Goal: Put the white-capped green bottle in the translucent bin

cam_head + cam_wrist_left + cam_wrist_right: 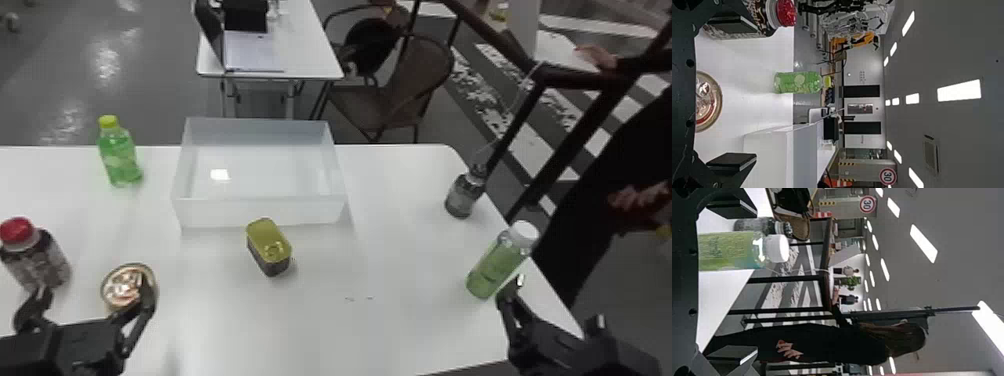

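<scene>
As my right gripper (557,302) hangs over the table's right edge: its two fingers stand wide apart, and I have hold of nothing with it.
White-capped green bottle (501,262): it stands upright just beside my right gripper's left finger, near the right edge of the table; my right wrist view shows it between the lines of the two fingers, closer to one than to the other. Whether it touches that finger, I cannot tell.
Dark bottle (461,199): small, upright, beyond the green one, near the same edge.
Oblong tin (269,240): gold-lidded, on the table just in front of the bin, left of my right gripper.
Translucent bin (260,212): it sits towards the far edge of the table, well apart from the white-capped bottle, which is outside it.
Left gripper (95,290): low at my left, fingers wide apart, gripping nothing.
Round tin (122,286): on the table, close by that gripper's right finger.
Red-capped bottle (36,260): upright, near my left gripper's left finger.
Yellow-capped green bottle (119,157): upright, left of the bin.
Table (400,260): white, under all of these.
Laptop (252,50): open on another table (310,62) beyond mine.
</scene>
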`<control>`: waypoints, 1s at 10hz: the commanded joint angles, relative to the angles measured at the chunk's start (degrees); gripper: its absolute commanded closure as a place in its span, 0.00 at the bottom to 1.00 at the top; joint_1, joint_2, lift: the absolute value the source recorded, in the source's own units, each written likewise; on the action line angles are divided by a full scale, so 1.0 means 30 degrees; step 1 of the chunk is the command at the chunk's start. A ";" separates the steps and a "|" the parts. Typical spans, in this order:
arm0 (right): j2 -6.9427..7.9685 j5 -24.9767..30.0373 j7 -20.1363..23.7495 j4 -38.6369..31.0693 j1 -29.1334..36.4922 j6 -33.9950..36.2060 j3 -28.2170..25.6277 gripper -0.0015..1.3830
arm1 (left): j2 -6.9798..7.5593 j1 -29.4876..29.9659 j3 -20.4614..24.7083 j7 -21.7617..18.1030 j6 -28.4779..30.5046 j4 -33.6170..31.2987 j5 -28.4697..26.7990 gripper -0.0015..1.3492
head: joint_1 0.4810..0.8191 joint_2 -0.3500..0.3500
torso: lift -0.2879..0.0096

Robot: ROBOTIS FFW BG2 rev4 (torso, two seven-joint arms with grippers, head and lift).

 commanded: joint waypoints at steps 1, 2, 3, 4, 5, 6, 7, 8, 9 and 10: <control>0.0012 -0.2769 0.4997 0.1784 -0.1010 -0.0157 -0.2137 0.06 | 0.0031 0.0000 -0.0027 0.0000 0.0029 0.0000 0.0034 0.11 | 0.63 0.15 | 0.59; 0.0070 -0.3150 0.5758 0.2311 -0.1362 -0.0157 -0.2225 0.06 | 0.0060 -0.0059 -0.0056 0.0000 0.0058 0.0000 0.0034 0.11 | 0.63 0.16 | 0.59; 0.0129 -0.3766 0.7721 0.3132 -0.1918 -0.0128 -0.2664 0.06 | 0.0002 -0.0030 -0.0056 0.0000 0.0058 0.0000 0.0064 0.11 | 0.63 0.14 | 0.59; 0.0070 -0.4439 1.0299 0.4040 -0.2710 0.0077 -0.3338 0.06 | -0.0028 -0.0030 -0.0056 0.0000 0.0087 0.0000 0.0064 0.11 | 0.63 0.14 | 0.59; 0.0129 -0.4117 1.0299 0.4040 -0.2944 0.0692 -0.3338 0.06 | -0.0028 -0.0030 -0.0056 0.0000 0.0029 0.0000 0.0034 0.11 | 0.63 0.15 | 0.59; 0.0041 -0.4498 1.0856 0.4860 -0.3501 0.0692 -0.3426 0.07 | -0.0057 -0.0030 -0.0085 0.0000 0.0000 0.0000 0.0034 0.11 | 0.63 0.15 | 0.59; -0.0047 -0.4644 1.1501 0.5417 -0.3793 0.0721 -0.3484 0.08 | -0.0057 -0.0030 -0.0085 0.0000 0.0029 0.0000 0.0034 0.11 | 0.63 0.14 | 0.59; -0.0076 -0.4527 1.1852 0.5944 -0.4116 0.0927 -0.3484 0.10 | -0.0145 -0.0030 -0.0085 0.0000 0.0029 0.0000 0.0034 0.11 | 0.63 0.15 | 0.59; -0.0193 -0.4674 1.2819 0.6794 -0.4760 0.0897 -0.3484 0.11 | -0.0203 0.0029 -0.0027 0.0000 -0.0030 0.0000 0.0034 0.11 | 0.63 0.15 | 0.59; -0.0369 -0.4850 1.4020 0.7819 -0.5493 0.0809 -0.3484 0.13 | -0.0145 0.0000 -0.0056 0.0000 -0.0118 0.0000 0.0034 0.11 | 0.63 0.16 | 0.59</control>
